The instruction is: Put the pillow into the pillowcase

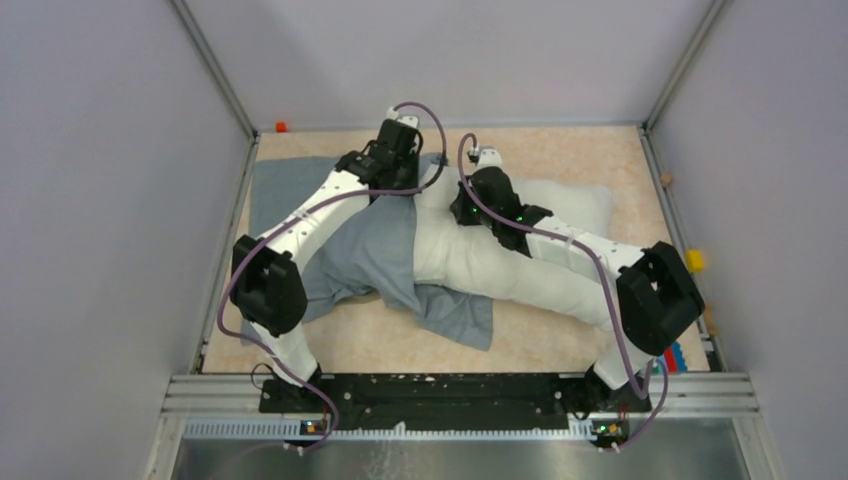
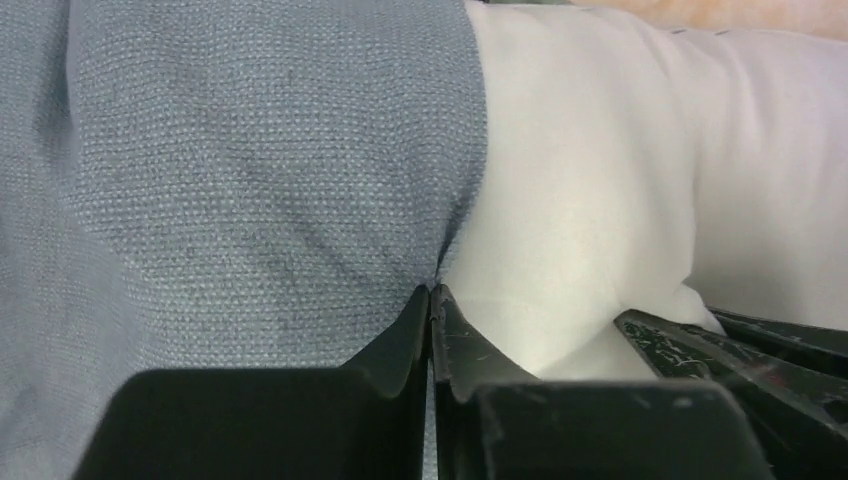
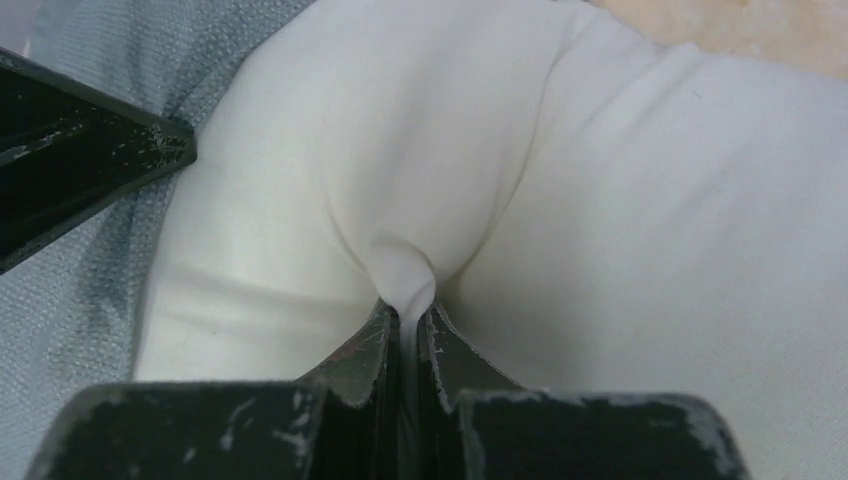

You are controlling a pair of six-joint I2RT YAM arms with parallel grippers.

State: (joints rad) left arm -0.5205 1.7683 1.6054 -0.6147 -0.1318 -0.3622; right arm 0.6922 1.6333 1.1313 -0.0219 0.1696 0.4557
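The white pillow (image 1: pixel 470 262) lies across the middle of the table, and the grey-blue pillowcase (image 1: pixel 365 250) is drawn over its left end. My left gripper (image 1: pixel 398 186) points down at the case's open edge. In the left wrist view its jaws (image 2: pixel 431 292) are shut on that edge of the pillowcase (image 2: pixel 250 180), right where it meets the pillow (image 2: pixel 620 170). My right gripper (image 1: pixel 468 207) stands close beside it. It (image 3: pixel 408 303) is shut on a pinched fold of the pillow (image 3: pixel 650 220), with the pillowcase (image 3: pixel 90 290) at its left.
Grey enclosure walls close in the tan table (image 1: pixel 600 150) on three sides. A small orange thing (image 1: pixel 281 127) sits at the back left corner and a yellow one (image 1: pixel 694 260) at the right edge. The two grippers stand nearly side by side.
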